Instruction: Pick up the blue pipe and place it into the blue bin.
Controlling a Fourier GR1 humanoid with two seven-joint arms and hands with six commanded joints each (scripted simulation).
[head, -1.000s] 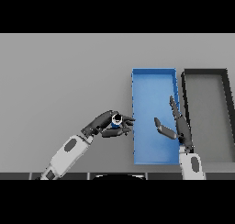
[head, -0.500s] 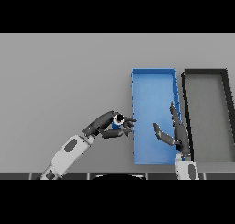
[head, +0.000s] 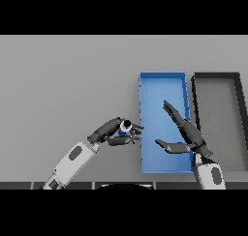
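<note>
Nearest, the left hand has its fingers and thumb curled around the blue pipe, which shows as a short blue tube with a dark bore facing upward. The pipe sits in that grasp just beside the left wall of the blue bin, not yet over it; holding it there looks like the carry stage, with the release into the bin yet to be done. Whether the pipe is clear of the grey bench I cannot tell from this angle. The right hand hovers over the blue bin's floor with fingers straight and spread, thumb out, gripping nothing, moving toward the left hand. The blue bin's visible floor holds nothing. Farther right, touching or just beside it, a dark bin also looks empty.
</note>
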